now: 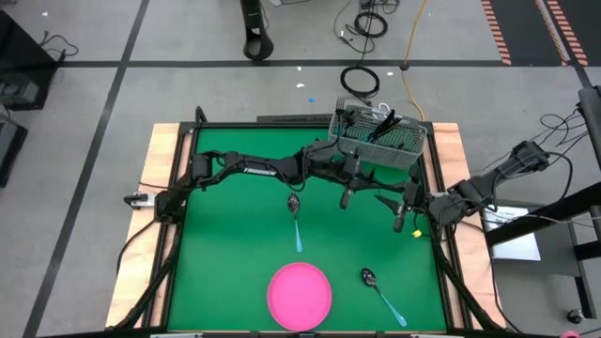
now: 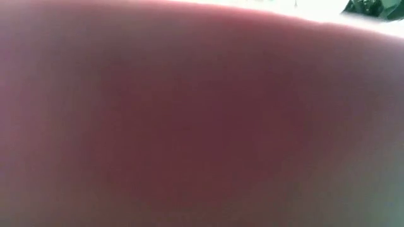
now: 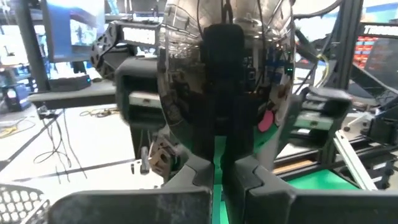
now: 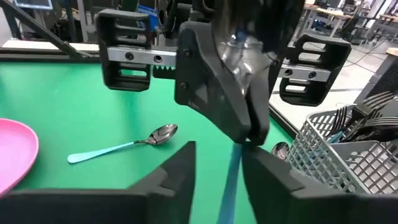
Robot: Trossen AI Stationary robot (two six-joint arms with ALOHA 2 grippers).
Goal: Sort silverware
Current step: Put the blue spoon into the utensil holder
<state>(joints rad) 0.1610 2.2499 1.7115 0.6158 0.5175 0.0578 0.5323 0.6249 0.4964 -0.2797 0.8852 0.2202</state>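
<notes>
Above the green table [image 1: 235, 244], in front of the wire basket [image 1: 378, 139], my two grippers meet. My left gripper [image 3: 216, 177] is shut on a spoon whose shiny bowl [image 3: 224, 74] fills the left wrist view. The spoon's light-blue handle [image 4: 233, 174] sticks out past the left fingertips into the gap of my right gripper [image 4: 217, 168]. That gripper is open, one finger on either side of the handle. Two more spoons lie flat on the table: one at the middle [image 1: 296, 221], one at the near right [image 1: 380, 291]. My left gripper pinches the spoon between its two fingers [image 4: 205, 81], where the bowl narrows into the handle [image 4: 244, 134]. The fingers point level toward the table's right edge and lie along the spoon. The bowl [image 4: 239, 46] reaches back between them. The spoon is lifted clear of the table.
The round pink plate [image 1: 300, 293] lies at the table's near edge, and its pink fills the low view [image 2: 189, 126]. The basket [image 4: 348, 155] at the far right holds several dark utensils. Wooden rails [image 1: 164, 169] border the table.
</notes>
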